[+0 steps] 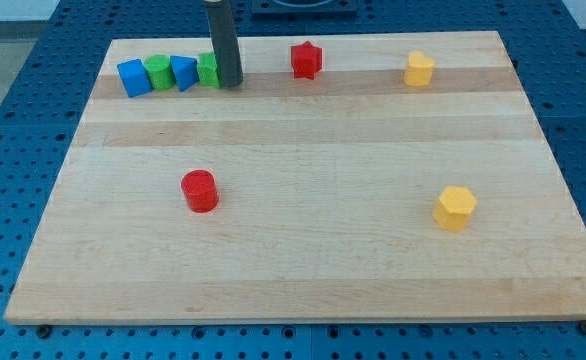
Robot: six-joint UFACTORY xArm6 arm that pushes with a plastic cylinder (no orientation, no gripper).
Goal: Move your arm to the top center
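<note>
A: Where does your tip [231,84] stand?
B: At the desk's [303,270] top edge, touching the right green block [207,70], left of centre. There's no hand, nothing held.
A: Next?
B: You slide rightward, stopping short of the red star [306,59].

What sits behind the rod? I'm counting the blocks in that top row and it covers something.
A green block shows only its left part; my tip and the rod cover the rest, so its shape stays unclear. Whether anything more hides there cannot be seen.
</note>
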